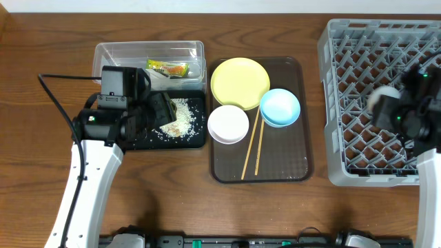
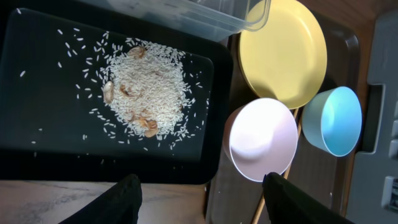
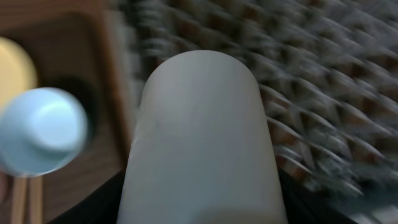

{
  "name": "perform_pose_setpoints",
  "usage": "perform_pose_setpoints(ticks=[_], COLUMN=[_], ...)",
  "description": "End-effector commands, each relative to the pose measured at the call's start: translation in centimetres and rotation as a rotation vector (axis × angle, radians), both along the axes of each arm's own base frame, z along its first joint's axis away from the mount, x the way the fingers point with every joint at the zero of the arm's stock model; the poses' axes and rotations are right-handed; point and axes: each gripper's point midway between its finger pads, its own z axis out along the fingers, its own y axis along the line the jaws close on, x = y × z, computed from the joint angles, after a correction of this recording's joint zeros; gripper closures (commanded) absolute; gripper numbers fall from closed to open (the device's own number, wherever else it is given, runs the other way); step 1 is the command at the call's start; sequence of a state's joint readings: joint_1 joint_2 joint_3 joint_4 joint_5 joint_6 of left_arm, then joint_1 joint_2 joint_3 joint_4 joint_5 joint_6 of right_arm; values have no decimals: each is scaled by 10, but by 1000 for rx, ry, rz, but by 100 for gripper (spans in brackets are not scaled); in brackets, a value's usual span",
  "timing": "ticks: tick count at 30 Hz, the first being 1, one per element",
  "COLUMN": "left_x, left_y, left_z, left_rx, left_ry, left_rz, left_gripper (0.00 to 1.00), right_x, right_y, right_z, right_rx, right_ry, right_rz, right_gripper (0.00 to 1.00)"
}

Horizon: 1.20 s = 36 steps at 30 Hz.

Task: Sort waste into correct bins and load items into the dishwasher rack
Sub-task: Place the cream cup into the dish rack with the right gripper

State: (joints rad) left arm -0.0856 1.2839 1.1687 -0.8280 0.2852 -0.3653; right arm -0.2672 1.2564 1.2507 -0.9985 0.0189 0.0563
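Brown wooden bench (image 1: 172, 200). On its right side sits the large square grey plastic lattice rack (image 1: 358, 41). The right end effector (image 1: 389, 107) is over it, clamped on a small pale cup (image 3: 199, 137); the view is motion-blurred.

The dark brown rectangular serving tray (image 1: 282, 155) at centre holds:
- the round yellow plate (image 1: 240, 83) at the far left
- the light blue bowl (image 1: 280, 107) just beside the plate
- the pinkish-white bowl (image 1: 228, 124) on the near side of the plate
- the thin wooden chopsticks (image 1: 253, 141), which run between the bowls toward the near edge

On the left, the shallow black rectangular tray (image 2: 37, 112) carries a heap of whitish rice scraps (image 2: 146, 90) with loose grains scattered around it. The left end effector (image 2: 199, 202) hangs over this tray, fingers wide apart and holding nothing.

Behind the black tray, the clear plastic rectangular tub (image 1: 124, 54) contains the crumpled green-yellow-orange wrapper (image 1: 169, 68).
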Motion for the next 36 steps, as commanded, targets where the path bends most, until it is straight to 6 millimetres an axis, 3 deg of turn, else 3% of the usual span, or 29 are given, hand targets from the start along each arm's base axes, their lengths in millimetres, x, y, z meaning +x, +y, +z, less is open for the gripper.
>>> perform_pose_setpoints(ticks=[1,11,17,21,23,24,25,26,31,36], left_x=[1,0,1,1,0,1,1,1,1,1], left_y=[4,4,4,4,4,4,4,4,4,4], left_z=[2,2,2,2,2,2,2,2,2,2], left_rx=[21,21,21,21,21,21,21,21,21,21], left_ry=[-12,-7,-8,-8,-7,-8,-8,-8,-8,-8], left_rz=[2,2,2,2,2,2,2,2,2,2], left_gripper=[34,34,34,34,34,34,34,34,34,34], right_x=[-13,-18,-21,-20,-17,-17,-16,-15,-8,16], right_y=[-37,-76,-78,-77,-75,-74,-72,-69,-69,-62], right_z=[-9,-72,-107,-121,-123,-123,-123,-122,-104,-59], right_rx=[-48,19,71,92,108,114,126,142,136,123], right_ry=[72,274,387,423,418,415,412,404,345,175], right_rz=[-176,-285,-290,-285,-279,-277,-272,-265,-261,-213], right_gripper=[99,99,99,78,68,42,9,1,1,9])
